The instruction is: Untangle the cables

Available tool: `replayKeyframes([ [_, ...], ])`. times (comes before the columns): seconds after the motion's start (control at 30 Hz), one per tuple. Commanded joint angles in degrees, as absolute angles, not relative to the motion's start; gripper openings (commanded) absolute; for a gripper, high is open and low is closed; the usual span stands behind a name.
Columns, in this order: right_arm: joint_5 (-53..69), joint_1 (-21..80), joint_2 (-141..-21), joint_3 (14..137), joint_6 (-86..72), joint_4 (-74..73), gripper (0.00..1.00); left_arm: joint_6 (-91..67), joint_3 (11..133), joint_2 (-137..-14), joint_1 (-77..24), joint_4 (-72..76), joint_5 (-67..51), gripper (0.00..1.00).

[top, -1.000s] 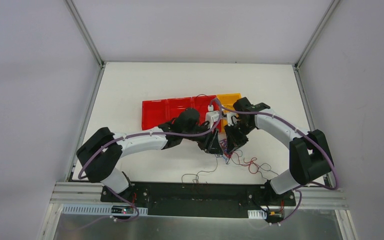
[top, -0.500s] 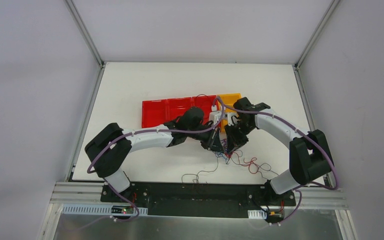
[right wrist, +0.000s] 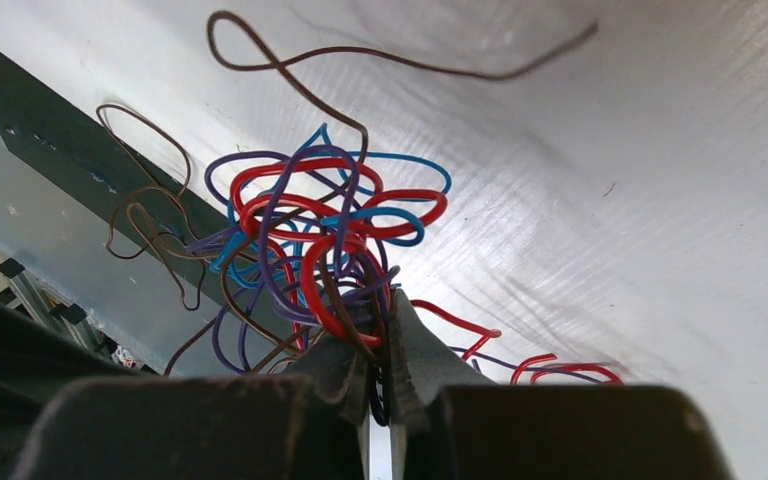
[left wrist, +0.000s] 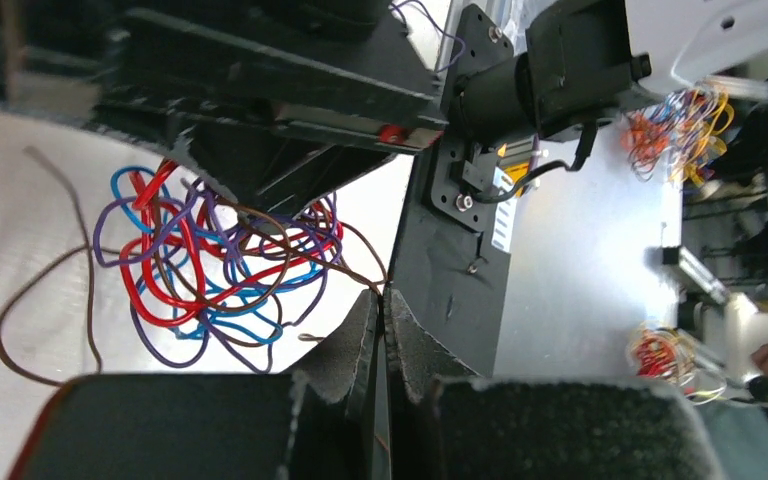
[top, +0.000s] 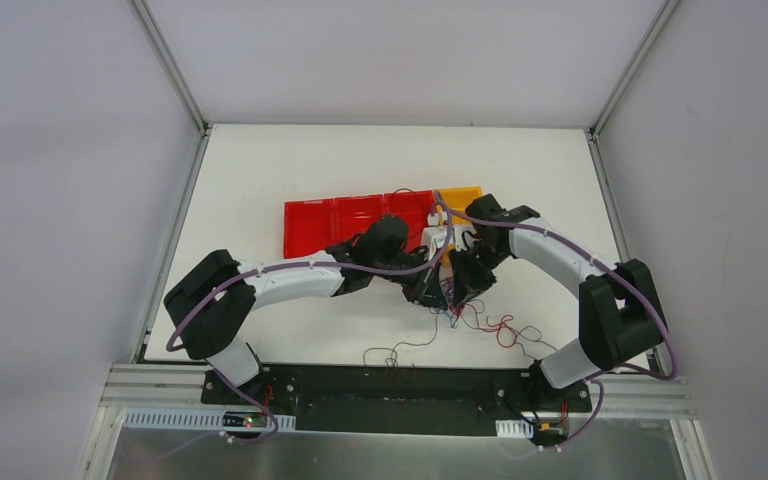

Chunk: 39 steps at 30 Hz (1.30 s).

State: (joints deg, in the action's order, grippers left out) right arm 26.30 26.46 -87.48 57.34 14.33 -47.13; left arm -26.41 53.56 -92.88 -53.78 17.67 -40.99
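The cables (right wrist: pixel 330 230) are a small tangle of thin red, blue, purple and brown wires, hanging just above the white table. My right gripper (right wrist: pixel 380 330) is shut on several strands at the tangle's edge. In the left wrist view the tangle (left wrist: pixel 210 260) hangs to the left of my left gripper (left wrist: pixel 384 295), whose jaws are pressed together on one brown strand running into their tips. From above, both grippers, left (top: pixel 430 292) and right (top: pixel 457 288), meet over the clump (top: pixel 452 308).
A row of red bins (top: pixel 345 222) and an orange bin (top: pixel 460 197) sit just behind the grippers. Loose red and dark wire ends (top: pixel 500 330) trail toward the near table edge, with another strand (top: pixel 400 350) by the black base rail.
My left gripper has closed from partly open to shut at the tangle, and the left arm's elbow has shifted slightly. The right gripper has kept its grip in place.
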Motion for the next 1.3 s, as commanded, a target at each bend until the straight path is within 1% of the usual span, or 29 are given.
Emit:
replayKeyframes([
  [0.0, 21.18, 26.63, -88.72, 59.88, 12.41, -43.11, 0.08, -17.71, 57.16, -87.38, -56.08, 18.25, -45.41, 0.0],
  [0.1, 22.36, 26.64, -90.61, 61.37, 11.07, -42.04, 0.19, -17.52, 57.45, -87.25, -56.12, 18.66, -46.43, 0.0],
  [0.13, 22.67, 26.65, -91.3, 61.77, 10.67, -41.82, 0.2, -17.76, 57.63, -87.08, -56.08, 18.97, -46.46, 0.0],
  [0.5, 21.34, 26.67, -93.92, 58.12, 10.41, -38.03, 0.24, -22.06, 62.84, -81.2, -56.12, 19.46, -46.17, 0.0],
  [0.63, 20.16, 26.6, -94.4, 57.19, 10.21, -37.17, 0.34, -21.56, 65.45, -77.71, -56.01, 15.93, -46.25, 0.0],
  [0.77, 19.62, 26.21, -94.31, 56.4, 10.63, -37.07, 0.35, -19.46, 67.58, -74.56, -55.76, 11.58, -46.22, 0.0],
  [0.8, 19.69, 25.93, -94.38, 56.28, 10.76, -37.02, 0.34, -19.11, 67.92, -73.74, -55.68, 10.68, -46.29, 0.0],
  [0.83, 20.16, 25.72, -94.33, 56.18, 11.0, -37.21, 0.28, -18.58, 68.2, -73.13, -55.51, 9.26, -46.24, 0.0],
  [0.87, 21.31, 25.34, -94.13, 56.12, 11.44, -37.36, 0.17, -17.86, 68.42, -72.61, -55.34, 7.69, -46.19, 0.0],
  [0.93, 23.22, 24.62, -93.01, 55.97, 11.77, -37.47, 0.0, -15.32, 67.88, -71.83, -54.88, 2.93, -44.88, 0.0],
  [0.97, 24.28, 24.38, -92.12, 55.91, 12.07, -37.75, 0.0, -13.38, 66.78, -71.48, -54.52, 0.85, -43.78, 0.04],
  [1.0, 25.55, 24.22, -91.59, 55.86, 12.42, -38.07, 0.0, -11.22, 65.2, -71.15, -54.3, -1.22, -42.84, 0.25],
  [1.03, 27.04, 24.23, -90.33, 55.86, 12.75, -38.56, 0.0, -8.92, 63.54, -70.98, -53.79, -2.55, -42.1, 0.5],
  [1.07, 28.39, 24.25, -89.25, 55.93, 12.95, -39.1, 0.0, -6.53, 61.24, -70.78, -53.76, -3.5, -40.79, 0.67],
  [1.1, 29.57, 24.18, -88.21, 55.95, 13.0, -39.69, 0.0, -4.21, 59.54, -70.89, -53.72, -3.89, -39.82, 0.75],
  [1.13, 30.68, 24.3, -87.41, 56.05, 13.04, -40.16, 0.0, -1.91, 58.19, -71.31, -53.75, -3.94, -39.31, 0.79],
  [1.17, 31.38, 24.33, -86.69, 56.2, 13.06, -40.53, 0.0, 0.0, 57.13, -71.92, -53.74, -4.03, -39.23, 0.8],
  [1.27, 32.17, 24.39, -85.06, 56.25, 13.1, -41.23, 0.0, 3.85, 55.76, -75.25, -53.76, -3.7, -39.49, 0.79],
])
